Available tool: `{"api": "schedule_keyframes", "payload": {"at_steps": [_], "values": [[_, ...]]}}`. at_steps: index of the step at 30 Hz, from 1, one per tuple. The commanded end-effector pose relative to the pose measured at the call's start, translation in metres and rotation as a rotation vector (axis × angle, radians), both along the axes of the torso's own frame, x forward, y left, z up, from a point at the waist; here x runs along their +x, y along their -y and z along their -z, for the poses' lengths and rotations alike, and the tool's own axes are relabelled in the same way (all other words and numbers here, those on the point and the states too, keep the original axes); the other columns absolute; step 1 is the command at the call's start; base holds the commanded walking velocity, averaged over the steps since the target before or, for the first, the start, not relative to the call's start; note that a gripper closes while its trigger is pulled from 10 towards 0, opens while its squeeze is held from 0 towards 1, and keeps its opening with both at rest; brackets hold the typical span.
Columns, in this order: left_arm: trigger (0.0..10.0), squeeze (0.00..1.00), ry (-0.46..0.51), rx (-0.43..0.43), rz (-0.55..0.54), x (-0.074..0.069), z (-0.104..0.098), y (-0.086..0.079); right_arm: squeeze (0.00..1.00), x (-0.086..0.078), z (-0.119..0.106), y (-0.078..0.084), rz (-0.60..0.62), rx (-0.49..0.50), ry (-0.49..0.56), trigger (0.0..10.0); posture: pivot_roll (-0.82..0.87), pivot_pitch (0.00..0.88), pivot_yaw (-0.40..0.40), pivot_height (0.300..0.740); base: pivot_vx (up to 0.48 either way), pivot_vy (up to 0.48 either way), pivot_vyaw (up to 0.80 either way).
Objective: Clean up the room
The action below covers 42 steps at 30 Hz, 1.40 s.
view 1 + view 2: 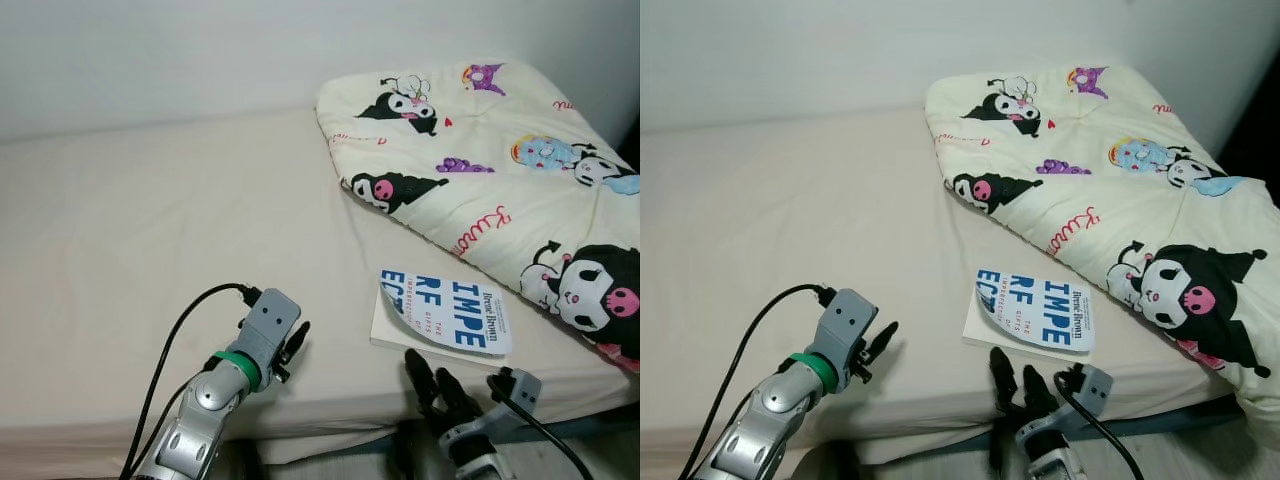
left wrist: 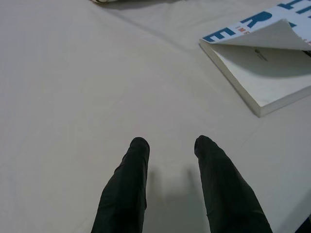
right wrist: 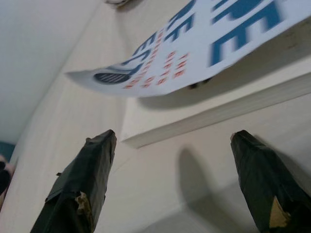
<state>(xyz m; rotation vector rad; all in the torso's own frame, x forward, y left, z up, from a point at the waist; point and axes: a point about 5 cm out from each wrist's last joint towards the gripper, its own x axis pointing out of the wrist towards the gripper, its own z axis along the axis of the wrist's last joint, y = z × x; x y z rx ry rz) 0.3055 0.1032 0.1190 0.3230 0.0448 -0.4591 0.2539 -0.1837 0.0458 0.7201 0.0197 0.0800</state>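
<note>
White paperback book, cover curling up, flat near bed edge

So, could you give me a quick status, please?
Right gripper open at bed edge, facing book. Left gripper open over bare sheet. Book's cover curled up.

Bed: matt beige cloth sheet, smooth. Quilt: soft padded cloth, cartoon print. Book: paper, slightly glossy white cover curling up, matt page block. Fingers: matt black rubbery coat, worn in places on the right gripper.
</note>
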Motion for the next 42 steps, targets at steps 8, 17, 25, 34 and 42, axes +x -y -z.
{"api": "schedule_keyframes", "payload": {"at_steps": [8, 17, 25, 34, 42], "values": [[10.0, 0.0, -0.023, 0.013, 0.002, -0.001, 0.003, -0.001, 0.0, 0.013, 0.011, 0.003, -0.012, 0.199, -0.018, 10.0, -0.08, 0.189, 0.2, 0.59, 0.0, 0.0, 0.0], [10.0, 0.0, -0.026, 0.014, -0.008, -0.004, 0.003, -0.002, 0.0, 0.026, 0.019, 0.014, 0.046, 0.336, -0.057, 10.0, -0.05, 0.196, 0.199, 0.59, 0.0, 0.0, 0.0], [10.0, 0.0, -0.027, 0.016, -0.009, -0.004, 0.002, -0.002, 0.0, 0.025, 0.026, 0.021, 0.088, 0.394, -0.059, 10.0, -0.05, 0.197, 0.202, 0.59, 0.0, 0.0, 0.0], [10.0, 0.0, -0.028, 0.016, -0.008, -0.004, 0.003, -0.001, 0.0, 0.024, 0.021, 0.05, 0.18, 0.392, -0.008, 10.0, -0.05, 0.193, 0.201, 0.59, 0.0, 0.0, 0.0], [10.0, 0.0, -0.029, 0.018, -0.007, -0.004, 0.003, -0.001, 0.0, 0.029, 0.015, 0.054, 0.163, 0.364, 0.019, 10.0, -0.06, 0.188, 0.2, 0.59, 0.0, 0.0, 0.0]]}}
